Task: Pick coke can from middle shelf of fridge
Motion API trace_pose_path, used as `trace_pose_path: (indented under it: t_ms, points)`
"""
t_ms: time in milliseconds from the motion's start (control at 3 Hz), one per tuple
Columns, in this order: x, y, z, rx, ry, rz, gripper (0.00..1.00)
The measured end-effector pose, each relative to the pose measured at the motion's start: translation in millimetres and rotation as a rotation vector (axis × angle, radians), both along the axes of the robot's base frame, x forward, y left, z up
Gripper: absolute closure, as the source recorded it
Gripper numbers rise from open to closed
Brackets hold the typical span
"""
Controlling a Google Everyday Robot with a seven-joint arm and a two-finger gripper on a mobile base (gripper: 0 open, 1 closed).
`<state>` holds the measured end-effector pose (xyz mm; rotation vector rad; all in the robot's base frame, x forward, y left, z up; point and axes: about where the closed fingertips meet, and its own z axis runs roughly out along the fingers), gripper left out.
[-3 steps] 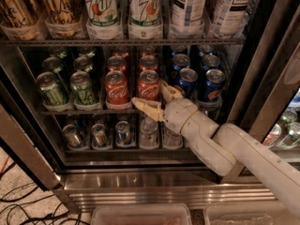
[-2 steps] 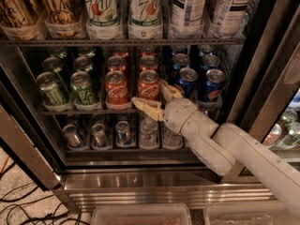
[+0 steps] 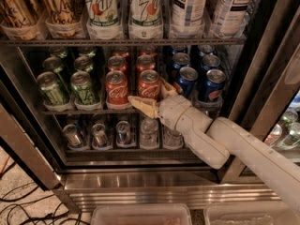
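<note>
The fridge (image 3: 154,182) stands open with a steel frame and dark interior. Its middle shelf (image 3: 84,110) holds rows of cans. Two red coke cans stand at the front centre: one (image 3: 116,88) on the left, one (image 3: 149,85) on the right, with more red cans behind. My gripper (image 3: 157,97) reaches in from the lower right at the shelf's front rail. Its fingers are spread: one fingertip (image 3: 140,104) lies below the right coke can, the other (image 3: 168,87) at that can's right side. It holds nothing.
Green cans (image 3: 84,87) stand left of the coke cans, blue Pepsi cans (image 3: 211,84) to the right. Tall bottles (image 3: 145,11) fill the shelf above, small bottles and cans (image 3: 124,132) the shelf below. Cables (image 3: 18,205) lie on the floor at lower left. Clear bins (image 3: 140,215) sit below.
</note>
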<state>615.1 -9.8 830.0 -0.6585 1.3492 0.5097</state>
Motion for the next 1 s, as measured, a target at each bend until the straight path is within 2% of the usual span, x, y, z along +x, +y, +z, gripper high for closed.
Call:
trace_pose_path:
  t_ms: [333, 667, 1000]
  points:
    - [1.5, 5.4, -1.2, -0.035, 0.011, -0.007, 0.26]
    - [1.5, 14.2, -2.3, -0.056, 0.015, -0.003, 0.45]
    - [1.5, 14.2, -2.3, -0.056, 0.015, -0.003, 0.68]
